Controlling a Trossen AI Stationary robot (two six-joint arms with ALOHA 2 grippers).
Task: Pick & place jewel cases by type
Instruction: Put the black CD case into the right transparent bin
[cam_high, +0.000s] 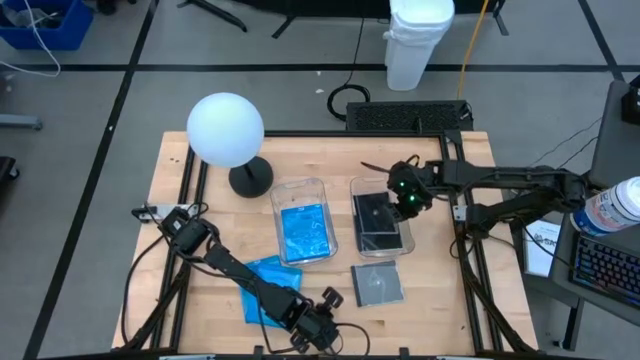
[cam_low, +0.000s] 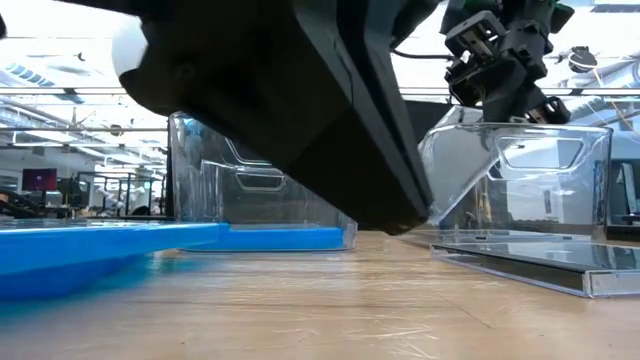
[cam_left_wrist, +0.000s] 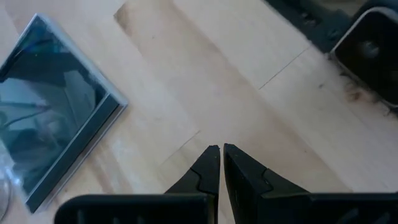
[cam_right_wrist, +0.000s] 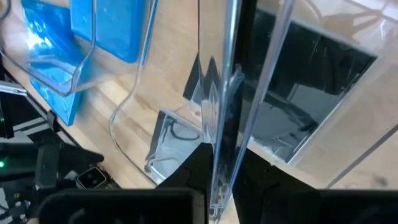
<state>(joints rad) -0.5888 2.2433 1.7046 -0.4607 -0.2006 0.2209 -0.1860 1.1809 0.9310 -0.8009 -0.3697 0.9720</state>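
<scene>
Two blue jewel cases (cam_high: 268, 288) lie flat on the table near its front edge. More blue ones (cam_high: 305, 232) lie in the left clear bin (cam_high: 300, 187). A dark case (cam_high: 375, 216) lies in the right clear bin (cam_high: 358, 186), and another dark case (cam_high: 378, 284) rests flat on the table in front of it. My right gripper (cam_high: 405, 197) hangs over the right bin, shut on a clear-edged jewel case (cam_right_wrist: 224, 93) seen edge-on. My left gripper (cam_high: 331, 297) is shut and hovers low over bare wood between the blue cases and the loose dark case (cam_left_wrist: 56, 118). My right gripper pinches the jewel case between its two fingers at one edge (cam_right_wrist: 217, 155), coming from above and pointing down into the right bin. The case stands on edge along the fingers. Whether its far end rests on the bin floor, I cannot tell.
A white globe lamp (cam_high: 226, 130) stands on its dark base (cam_high: 250, 178) at the far left of the table. Bare wood lies along the front edge and the right side. The left arm (cam_low: 300, 100) fills much of the low view.
</scene>
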